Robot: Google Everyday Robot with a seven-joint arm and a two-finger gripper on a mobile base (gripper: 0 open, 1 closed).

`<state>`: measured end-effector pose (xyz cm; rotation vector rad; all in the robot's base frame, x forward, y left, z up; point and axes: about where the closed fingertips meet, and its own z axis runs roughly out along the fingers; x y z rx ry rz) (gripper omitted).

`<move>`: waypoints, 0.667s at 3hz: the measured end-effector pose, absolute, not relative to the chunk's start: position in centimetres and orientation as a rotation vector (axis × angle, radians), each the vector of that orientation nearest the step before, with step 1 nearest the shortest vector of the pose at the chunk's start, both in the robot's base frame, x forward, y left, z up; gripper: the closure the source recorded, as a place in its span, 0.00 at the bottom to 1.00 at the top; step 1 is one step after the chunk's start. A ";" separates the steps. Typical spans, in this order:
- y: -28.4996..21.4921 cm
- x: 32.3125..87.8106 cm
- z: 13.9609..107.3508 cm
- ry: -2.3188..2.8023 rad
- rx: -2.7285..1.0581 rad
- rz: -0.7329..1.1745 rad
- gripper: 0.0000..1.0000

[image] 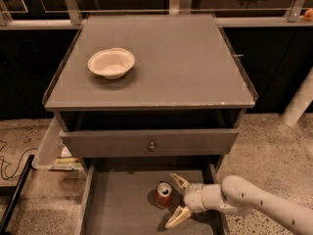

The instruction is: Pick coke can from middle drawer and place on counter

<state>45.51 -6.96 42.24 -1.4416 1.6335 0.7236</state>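
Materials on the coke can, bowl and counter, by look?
Coke can: likely aluminium, glossy red, silver top. Bowl: matte cream, paper or ceramic, unclear. Counter: matte grey, laminate-like, chipped front edge. Gripper open beside the can in the middle drawer.

Claw (174, 201): fingers spread wide, low over the middle drawer (117, 207) floor, arm entering from the right.
Coke can (163, 195): upright, just left of the claw's opening.
Knobbed drawer (112, 143): above the claw, partly pulled out.
Table (186, 58): higher still.
Cream bowl (111, 62): on the table, up and left of the claw.
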 end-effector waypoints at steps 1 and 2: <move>-6.3 45.8 40.7 1.639 -1.450 0.743 0.00; -6.2 45.8 40.7 1.638 -1.451 0.744 0.19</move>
